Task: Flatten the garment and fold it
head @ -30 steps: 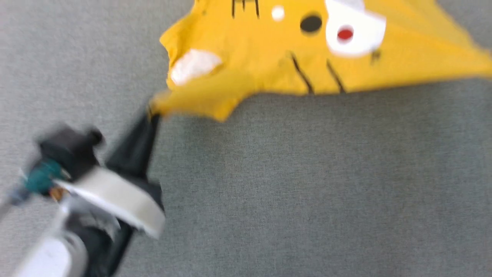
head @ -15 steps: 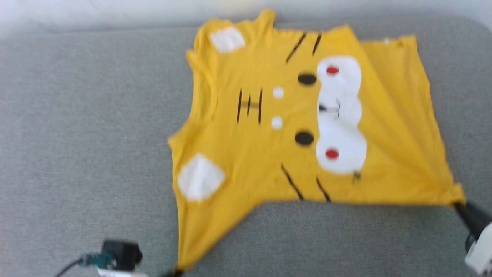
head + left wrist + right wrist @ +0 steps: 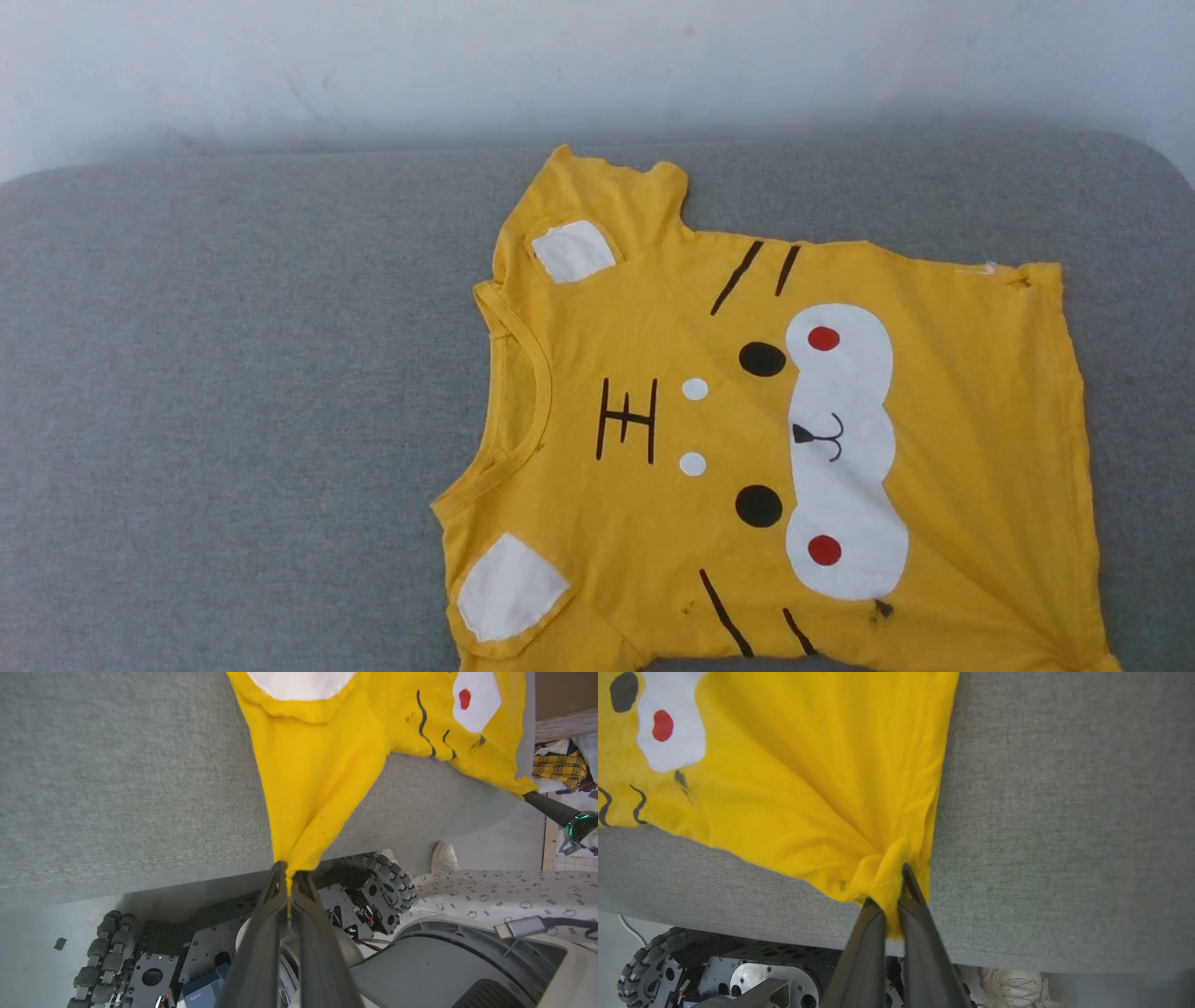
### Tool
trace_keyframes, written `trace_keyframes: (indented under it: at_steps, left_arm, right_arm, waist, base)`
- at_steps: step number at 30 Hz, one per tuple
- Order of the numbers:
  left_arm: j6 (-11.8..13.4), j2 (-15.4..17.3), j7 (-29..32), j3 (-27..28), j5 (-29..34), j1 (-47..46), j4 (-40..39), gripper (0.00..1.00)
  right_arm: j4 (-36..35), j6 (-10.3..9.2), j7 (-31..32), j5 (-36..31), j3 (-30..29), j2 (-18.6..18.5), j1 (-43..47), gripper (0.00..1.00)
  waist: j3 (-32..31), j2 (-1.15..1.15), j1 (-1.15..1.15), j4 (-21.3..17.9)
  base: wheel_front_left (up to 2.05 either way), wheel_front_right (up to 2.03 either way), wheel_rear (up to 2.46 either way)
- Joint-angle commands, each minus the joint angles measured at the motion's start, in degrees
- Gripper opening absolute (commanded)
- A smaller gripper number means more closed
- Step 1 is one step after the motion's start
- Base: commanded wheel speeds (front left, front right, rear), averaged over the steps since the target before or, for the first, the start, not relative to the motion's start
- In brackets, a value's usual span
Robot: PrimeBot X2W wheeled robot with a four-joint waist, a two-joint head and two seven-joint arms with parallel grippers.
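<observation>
The T-shirt [image 3: 728, 448] lies print-up on the grey pad [image 3: 233, 373], collar toward the pad's left and hem toward its right, mostly flat. Along the pad's front edge, two corners are drawn into taut points. The left gripper [image 3: 288, 870] is clamped on what looks like the near sleeve. The right gripper [image 3: 889, 896] is clamped on the near hem corner. Both are probably tugging the cloth smooth before folding.
</observation>
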Motion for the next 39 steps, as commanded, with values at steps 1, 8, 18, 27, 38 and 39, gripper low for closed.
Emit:
trace_keyframes:
  at_steps: [1,8,18,27,38,39]
  left_arm:
    - [-0.4,0.5,-1.3,1.1,0.6,0.3,-0.7,0.00]
    - [-2.6,-0.2,-8.1,3.9,6.7,-6.7,-1.8,0.00]
    - [-7.9,-2.0,-11.1,2.2,17.1,-28.9,4.4,0.00]
    - [-10.3,-5.9,-12.8,1.2,20.1,-42.5,13.4,0.00]
    - [-13.2,-10.5,-17.2,-2.2,22.3,-48.8,27.8,0.00]
    - [-13.3,-10.8,-17.2,-2.5,22.4,-49.0,28.8,0.00]
  right_arm:
    - [-0.8,-0.05,0.0,0.1,-0.9,-0.1,0.6,0.00]
    - [-4.4,-0.05,-2.3,-2.3,-4.6,0.5,-2.2,0.00]
    - [-5.6,-0.05,-6.0,-5.0,-6.7,-0.5,-12.8,0.00]
    - [-1.6,-0.05,-7.5,-5.8,-3.4,-2.1,-21.7,0.00]
    - [7.6,-0.05,-9.9,-4.6,4.0,-2.1,-28.2,0.00]
    - [8.3,-0.05,-10.2,-4.4,4.6,-2.2,-28.6,0.00]
  waist:
    - [-0.8,0.00,0.01,0.7]
    - [0.2,0.00,0.01,1.2]
    - [7.3,0.00,0.01,0.0]
    - [12.9,0.00,0.01,-2.0]
    - [16.2,0.00,0.01,-2.6]
    - [16.3,0.00,0.01,-2.6]
  base:
    - [0.00,0.00,0.00]
    - [0.00,0.00,0.00]
    - [0.00,0.00,0.00]
    - [0.00,0.00,0.00]
    - [0.00,0.00,0.00]
    - [0.00,0.00,0.00]
